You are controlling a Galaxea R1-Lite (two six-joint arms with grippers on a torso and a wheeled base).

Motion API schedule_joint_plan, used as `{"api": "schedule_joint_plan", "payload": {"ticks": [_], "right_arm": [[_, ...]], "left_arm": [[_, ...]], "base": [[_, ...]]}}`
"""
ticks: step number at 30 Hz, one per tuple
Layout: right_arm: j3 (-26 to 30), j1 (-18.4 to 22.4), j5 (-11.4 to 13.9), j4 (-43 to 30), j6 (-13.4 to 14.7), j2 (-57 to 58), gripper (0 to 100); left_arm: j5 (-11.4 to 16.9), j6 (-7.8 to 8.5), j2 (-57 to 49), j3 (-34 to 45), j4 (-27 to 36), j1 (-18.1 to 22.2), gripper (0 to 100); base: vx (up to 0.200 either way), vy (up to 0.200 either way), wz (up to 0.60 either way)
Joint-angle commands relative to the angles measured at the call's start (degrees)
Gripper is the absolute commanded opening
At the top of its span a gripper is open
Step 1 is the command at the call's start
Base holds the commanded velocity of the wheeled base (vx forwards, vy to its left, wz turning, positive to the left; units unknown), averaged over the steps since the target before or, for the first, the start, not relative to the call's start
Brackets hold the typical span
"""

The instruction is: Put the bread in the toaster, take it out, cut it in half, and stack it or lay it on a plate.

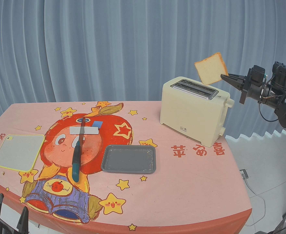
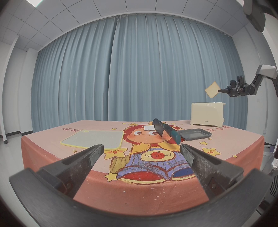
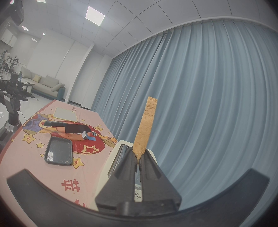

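While the bread (image 1: 211, 69) is clamped by its edge in the right gripper (image 1: 224, 77) at upper right, the toaster (image 1: 194, 111) is found just below-left, its slots seemingly parallel to the slice.

open air is separating the bread (image 1: 211, 68) from the toaster (image 1: 194, 109) slots below; knife (image 1: 78, 150) and tray (image 1: 129, 159) are occupying the bench's (image 1: 188, 186) middle.

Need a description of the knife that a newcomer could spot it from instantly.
Start at the pink tablecloth and find the big apple-face cartoon printed left of the cream toaster. The knife lies across that face, between the white cutting board and the grey tray. It is the only long thin thing there: teal handle nearest the robot, blade pointing away.
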State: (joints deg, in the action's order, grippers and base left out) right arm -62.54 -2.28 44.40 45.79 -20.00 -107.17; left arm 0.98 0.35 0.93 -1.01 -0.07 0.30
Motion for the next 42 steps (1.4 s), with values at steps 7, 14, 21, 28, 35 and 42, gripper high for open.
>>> {"api": "schedule_joint_plan", "payload": {"ticks": [7, 14, 21, 28, 35, 42], "right_arm": [[-2.9, 0.1, 0.0, -0.1, 0.1, -2.0, 0], [-2.9, 0.0, 0.0, 0.0, 0.8, -2.5, 0], [-1.8, -0.1, 0.0, 0.1, 0.8, -2.7, 0], [-1.4, 0.0, 0.0, 0.1, 0.8, -3.5, 0], [-0.3, -0.4, 0.0, 0.2, 0.8, -4.2, 0], [-0.8, -0.6, 0.0, 0.1, 0.8, -5.1, 0]], "left_arm": [[0.0, 0.0, -0.8, 1.0, 0.0, 0.0, 100], [0.0, 0.0, -0.8, 1.0, 0.0, 0.0, 100], [0.0, 0.0, -0.8, 1.0, 0.0, 0.0, 100], [0.0, 0.0, -0.8, 1.0, 0.0, 0.0, 100], [0.0, 0.0, -0.8, 1.0, 0.0, 0.0, 100], [0.0, 0.0, -0.8, 1.0, 0.0, 0.0, 100]], "base": [[0.0, 0.0, 0.0], [0.0, 0.0, 0.0], [0.0, 0.0, 0.0], [0.0, 0.0, 0.0], [0.0, 0.0, 0.0], [0.0, 0.0, 0.0]]}}
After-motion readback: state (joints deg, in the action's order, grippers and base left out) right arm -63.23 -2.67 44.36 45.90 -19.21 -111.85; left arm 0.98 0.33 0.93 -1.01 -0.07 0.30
